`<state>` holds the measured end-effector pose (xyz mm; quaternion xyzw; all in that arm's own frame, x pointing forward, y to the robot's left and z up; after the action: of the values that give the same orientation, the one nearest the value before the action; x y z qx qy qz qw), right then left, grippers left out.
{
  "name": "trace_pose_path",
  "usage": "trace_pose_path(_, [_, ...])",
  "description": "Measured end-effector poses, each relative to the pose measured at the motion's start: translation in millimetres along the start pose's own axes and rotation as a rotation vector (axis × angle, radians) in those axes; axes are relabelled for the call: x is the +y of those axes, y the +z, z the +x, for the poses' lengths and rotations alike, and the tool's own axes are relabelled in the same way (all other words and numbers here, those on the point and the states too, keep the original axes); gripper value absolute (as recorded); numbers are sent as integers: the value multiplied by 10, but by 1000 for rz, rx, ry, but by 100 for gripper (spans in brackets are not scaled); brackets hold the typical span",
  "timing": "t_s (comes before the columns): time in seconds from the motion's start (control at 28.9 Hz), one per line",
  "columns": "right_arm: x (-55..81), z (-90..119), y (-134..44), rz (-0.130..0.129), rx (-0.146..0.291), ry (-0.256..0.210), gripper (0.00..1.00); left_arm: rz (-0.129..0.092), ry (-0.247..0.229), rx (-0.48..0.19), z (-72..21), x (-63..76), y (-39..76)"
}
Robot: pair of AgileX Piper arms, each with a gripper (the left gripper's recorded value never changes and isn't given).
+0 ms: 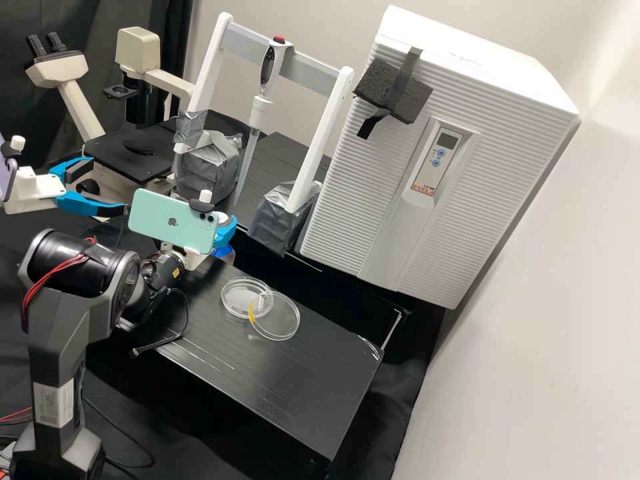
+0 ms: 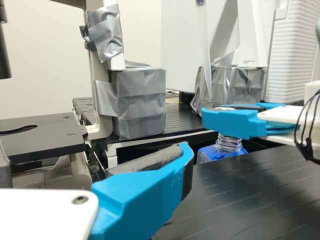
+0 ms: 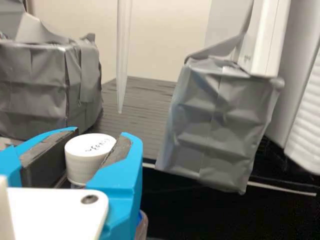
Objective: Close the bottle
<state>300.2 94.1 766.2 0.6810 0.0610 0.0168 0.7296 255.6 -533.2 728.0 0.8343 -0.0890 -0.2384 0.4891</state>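
While left pincer (image 1: 101, 185) gapes, right pincer (image 3: 95, 146) clamps cap (image 3: 89, 156).

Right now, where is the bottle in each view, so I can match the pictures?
High view: bottle, a blue patch under the right tool.
Left wrist view: threaded neck and blue body, under the right tool.
Right wrist view: bluish sliver below the held cap.
Shared landmark: hanging pipette tip.

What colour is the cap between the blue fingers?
The cap is white, with a ribbed side; the right wrist view shows it best.
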Motion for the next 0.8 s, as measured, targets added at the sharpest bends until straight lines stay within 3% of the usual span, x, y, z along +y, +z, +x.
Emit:
trace_pose_path(0.38, [56,-22,-43,5,12,12,0,0,0,0,0,0,0])
trace_pose_path(0.8, [-38,11,30,-2,-14,-14,0,0,0,0,0,0,0])
